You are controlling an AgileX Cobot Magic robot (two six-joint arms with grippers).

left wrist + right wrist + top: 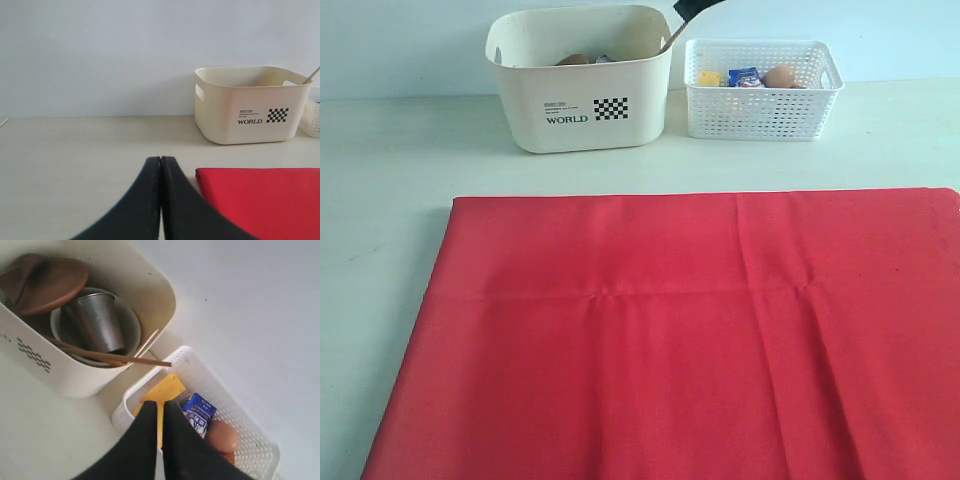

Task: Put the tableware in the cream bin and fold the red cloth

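The right pincer (pixel 161 407), jaws pressed together on nothing, hangs above the white lattice basket (pixel 230 400); just beside it the cream bin (pixel 75 375) holds the steel cup (pixel 95 325), pale bowl (pixel 132 322), brown plate (pixel 52 282) and wooden chopsticks (pixel 107 356). The left pincer (pixel 161 162), likewise closed and empty, is held well above the counter (pixel 75 150) with a corner of the red cloth (pixel 260 200) just beside it and the bin beyond. The tableware step looks done; the cloth lies spread flat, its folding apparently yet to start.
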